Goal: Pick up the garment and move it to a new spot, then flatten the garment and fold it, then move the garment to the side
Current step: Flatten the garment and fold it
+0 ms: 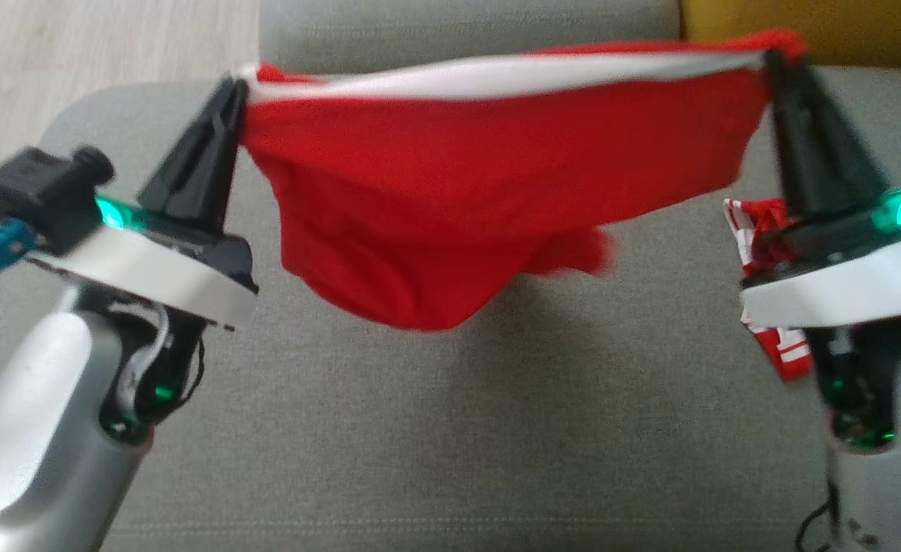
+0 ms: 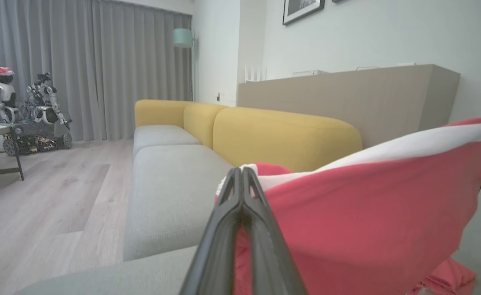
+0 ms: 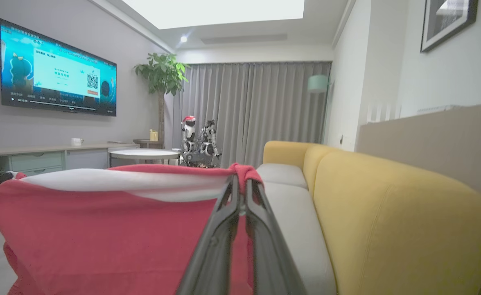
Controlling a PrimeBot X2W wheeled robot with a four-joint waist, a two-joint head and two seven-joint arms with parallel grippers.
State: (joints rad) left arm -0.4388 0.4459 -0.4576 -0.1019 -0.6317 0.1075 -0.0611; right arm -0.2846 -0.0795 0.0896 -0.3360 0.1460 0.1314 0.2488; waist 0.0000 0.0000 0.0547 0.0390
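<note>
Both ends of the garment's [image 1: 496, 176] white-banded edge are clamped in the head view, one by the left end effector [image 1: 234, 92], one by the right end effector [image 1: 774, 61]. The red cloth hangs stretched in the air above the grey sofa [image 1: 496, 429], likely so it spreads out for flattening. From the left wrist, shut fingers pinch one corner and the cloth runs off rightward. From the right wrist, shut fingers grip the opposite corner beside the yellow backrest [image 3: 387, 213].
</note>
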